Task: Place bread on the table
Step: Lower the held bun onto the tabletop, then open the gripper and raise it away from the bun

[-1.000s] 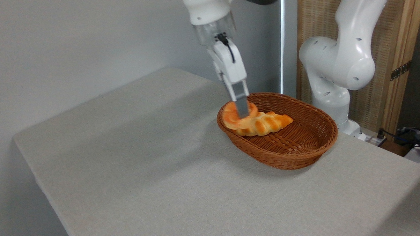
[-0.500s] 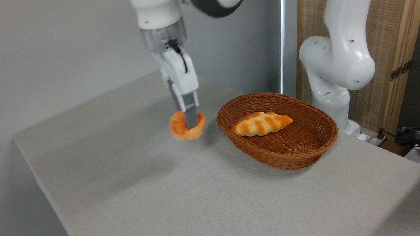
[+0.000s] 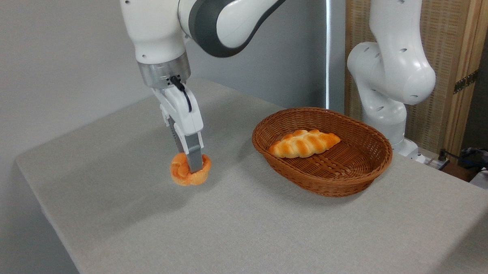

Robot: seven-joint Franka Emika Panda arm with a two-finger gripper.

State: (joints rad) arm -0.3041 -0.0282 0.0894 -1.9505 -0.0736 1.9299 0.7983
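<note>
The bread [image 3: 184,173], a small orange-golden knotted bun, hangs low over the grey-beige table [image 3: 239,234], left of the basket. My gripper [image 3: 193,168] points straight down and is about half open, with the bun between its fingers. One grey finger [image 3: 195,159] crosses the bun's front; the other is hidden behind it. Whether the bun touches the cloth I cannot tell.
A brown oval wicker basket [image 3: 353,180] stands right of centre with a paler braided loaf [image 3: 304,143] in it. The arm's white base [image 3: 388,79] rises behind the basket. The table's left edge [image 3: 47,208] runs far to the left of the bun.
The bun was lifted out of the basket, off the braided loaf, and carried left and down toward the tabletop in my gripper. The loaf stayed put.
</note>
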